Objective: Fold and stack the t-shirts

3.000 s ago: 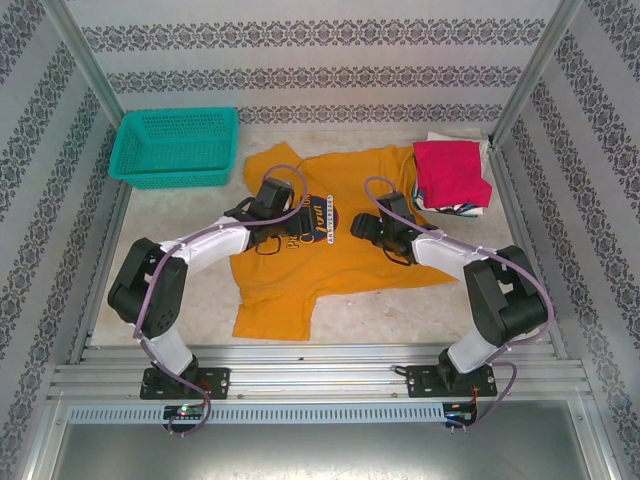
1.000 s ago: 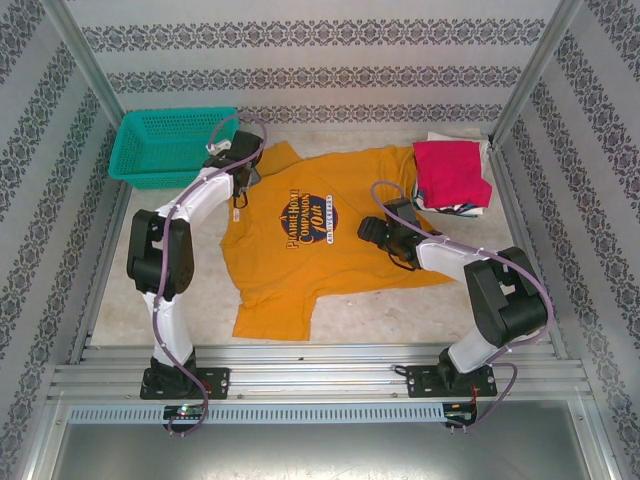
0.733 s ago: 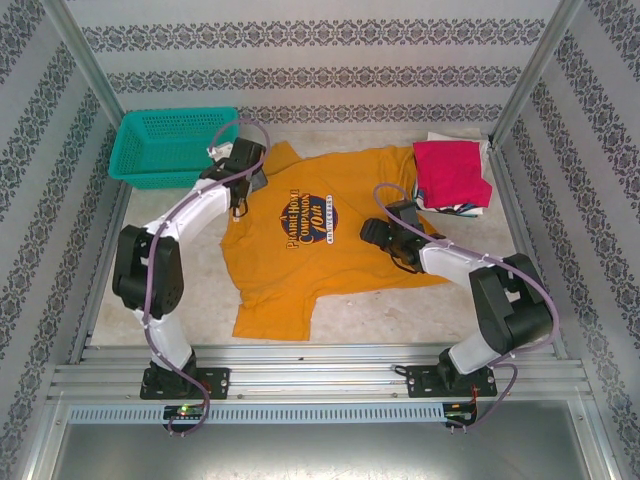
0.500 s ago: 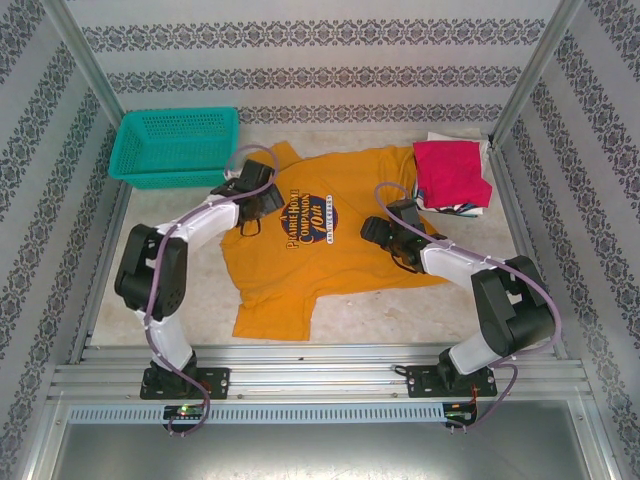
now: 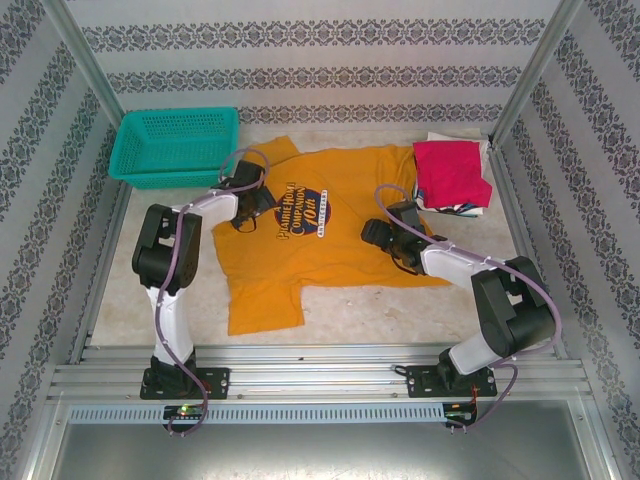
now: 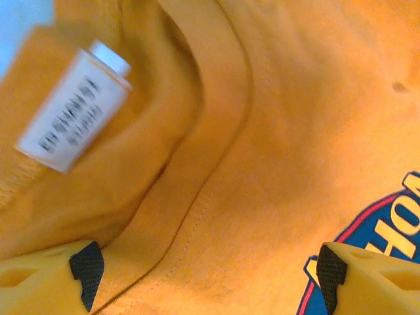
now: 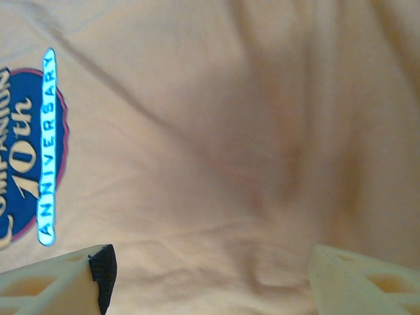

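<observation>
A mustard-orange t-shirt (image 5: 330, 250) with blue-and-white chest lettering (image 5: 300, 213) lies spread front-up on the table. My left gripper (image 5: 260, 204) hovers open low over its collar. In the left wrist view the left gripper (image 6: 203, 289) straddles the collar seam, with the white neck label (image 6: 69, 111) above it. My right gripper (image 5: 376, 234) is open over the shirt's right side. The right wrist view has the right gripper (image 7: 210, 282) above wrinkled cloth, beside the lettering (image 7: 33, 151). A folded crimson-red t-shirt (image 5: 450, 170) tops a stack of white and dark ones (image 5: 455, 209) at the back right.
A teal mesh basket (image 5: 175, 145) stands at the back left, close to the shirt's left sleeve. Patterned walls and metal posts (image 5: 530, 75) close in the table. The metal rail (image 5: 320, 375) with both arm bases runs along the near edge.
My left gripper has come back from the shirt's left sleeve by the basket to the collar and has opened wider. The shirt lies a little flatter. The right arm has barely moved.
</observation>
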